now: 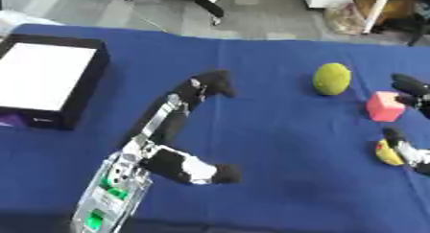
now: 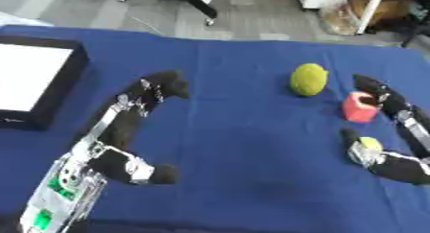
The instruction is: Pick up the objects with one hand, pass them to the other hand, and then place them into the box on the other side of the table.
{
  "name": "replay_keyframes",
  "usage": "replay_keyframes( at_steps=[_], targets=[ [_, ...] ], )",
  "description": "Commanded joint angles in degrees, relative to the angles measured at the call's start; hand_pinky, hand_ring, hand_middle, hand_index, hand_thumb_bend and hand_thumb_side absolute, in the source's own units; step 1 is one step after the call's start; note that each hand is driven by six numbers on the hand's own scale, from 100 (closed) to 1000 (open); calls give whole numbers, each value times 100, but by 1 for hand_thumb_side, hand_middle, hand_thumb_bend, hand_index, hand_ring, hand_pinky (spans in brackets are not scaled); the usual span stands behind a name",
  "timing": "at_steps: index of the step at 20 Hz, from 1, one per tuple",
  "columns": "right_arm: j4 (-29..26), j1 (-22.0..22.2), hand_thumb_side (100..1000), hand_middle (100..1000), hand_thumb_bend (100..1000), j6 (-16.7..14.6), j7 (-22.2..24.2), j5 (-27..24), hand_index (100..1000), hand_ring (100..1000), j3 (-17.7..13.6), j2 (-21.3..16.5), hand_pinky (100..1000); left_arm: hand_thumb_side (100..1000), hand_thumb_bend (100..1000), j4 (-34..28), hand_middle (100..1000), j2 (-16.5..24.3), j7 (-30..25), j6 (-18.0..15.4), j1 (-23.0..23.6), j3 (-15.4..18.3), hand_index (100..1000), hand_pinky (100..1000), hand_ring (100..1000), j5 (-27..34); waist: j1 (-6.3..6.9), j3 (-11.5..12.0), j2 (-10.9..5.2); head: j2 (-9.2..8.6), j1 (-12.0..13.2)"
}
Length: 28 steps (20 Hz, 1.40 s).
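Observation:
A pink cube (image 2: 359, 107) and a small yellow object (image 2: 369, 143) lie on the blue table (image 2: 244, 145) at the right, with a yellow-green ball (image 2: 308, 79) a little further back. My right hand (image 2: 401, 166) comes in from the right edge and is open. Its fingers (image 2: 385, 96) reach up beside the cube and its thumb (image 2: 356, 149) is in the air well above the yellow object, holding neither. My left hand (image 1: 164, 127) is open over the table's middle left, fingers (image 1: 210, 83) pointing away, thumb (image 1: 206, 172) spread, holding nothing. The black box (image 1: 89, 89) with a white inside stands at the far left.
A small purple thing (image 1: 8, 120) shows at the box's near left corner. Beyond the table's far edge there is grey floor with chair legs (image 1: 206, 4) and furniture. Bare blue cloth lies between the two hands.

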Motion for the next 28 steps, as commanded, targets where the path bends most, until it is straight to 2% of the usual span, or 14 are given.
replay_keyframes(
  at_steps=[1,2,3,4,5,12,15,20,28],
  targets=[
    [659,-369,396,1000,212,-9,-117,-108,981,1000,9,-602,926,363,845,-104,679,32,-62,7,-118,-55,907,961,899,53,18,72,-28,-11,-128],
    [893,-492,389,1000,159,-36,-139,-89,981,1000,33,-685,925,363,843,-112,679,18,-81,13,-138,-71,907,961,899,65,29,115,-22,-11,-168],
    [1136,-624,398,1000,215,-65,-150,-53,981,1000,64,-766,925,364,843,-121,679,2,-103,18,-163,-90,908,961,899,81,40,171,-13,-11,-212],
    [1373,-753,377,1000,119,-101,-153,-11,981,1000,99,-825,925,365,842,-128,679,-12,-126,26,-186,-106,907,961,899,95,49,223,-6,-11,-253],
    [1610,-883,399,1000,216,-132,-147,40,981,1000,136,-871,924,367,839,-135,679,-27,-146,33,-210,-123,908,961,899,110,58,275,2,-11,-299],
    [3301,-1731,405,1000,220,-227,-77,338,977,1000,345,-867,928,368,835,-191,679,-105,-276,79,-368,-221,908,960,898,206,119,621,74,-11,-655],
    [3855,-2000,403,1000,223,-327,-110,490,976,1000,379,-809,930,368,833,-196,679,-127,-316,88,-418,-248,908,961,898,240,128,729,99,-11,-763],
    [4338,-2270,399,1000,222,-466,-217,697,975,1000,406,-730,932,370,831,-197,679,-154,-368,89,-466,-284,908,961,898,280,133,829,123,-11,-884],
    [4539,-2449,402,1000,237,-540,-243,865,975,1000,457,-651,936,370,827,-197,679,-251,-437,72,-598,-321,909,960,896,323,180,1041,158,-11,-1151]
  ],
)
